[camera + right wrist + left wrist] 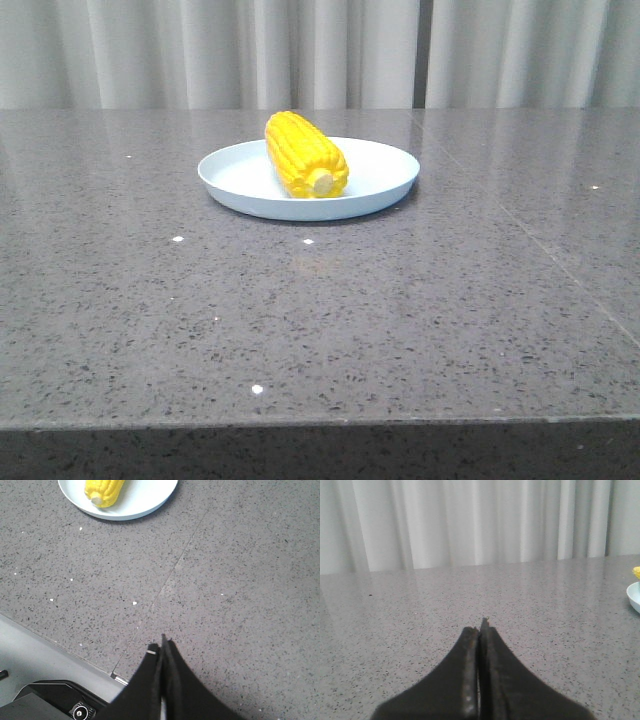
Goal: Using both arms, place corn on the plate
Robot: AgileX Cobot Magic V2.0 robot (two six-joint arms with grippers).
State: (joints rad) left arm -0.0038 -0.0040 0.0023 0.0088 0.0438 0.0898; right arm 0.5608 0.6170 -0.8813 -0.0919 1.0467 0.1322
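The yellow corn [304, 154] lies on the pale blue-white plate [380, 170] at the middle back of the table, its pale stub end toward the camera. No gripper shows in the front view. My left gripper [480, 625] is shut and empty, high over bare table; the plate's rim [635, 596] and a bit of corn [636, 571] show at that view's edge. My right gripper [161, 645] is shut and empty, near the table's front edge, well away from the plate [145, 500] and the corn [103, 491].
Grey speckled stone table [300, 320] with a seam line [175, 565] running across it. White curtains [320, 50] hang behind. The table's front edge and part of the robot's dark base [50, 700] show in the right wrist view.
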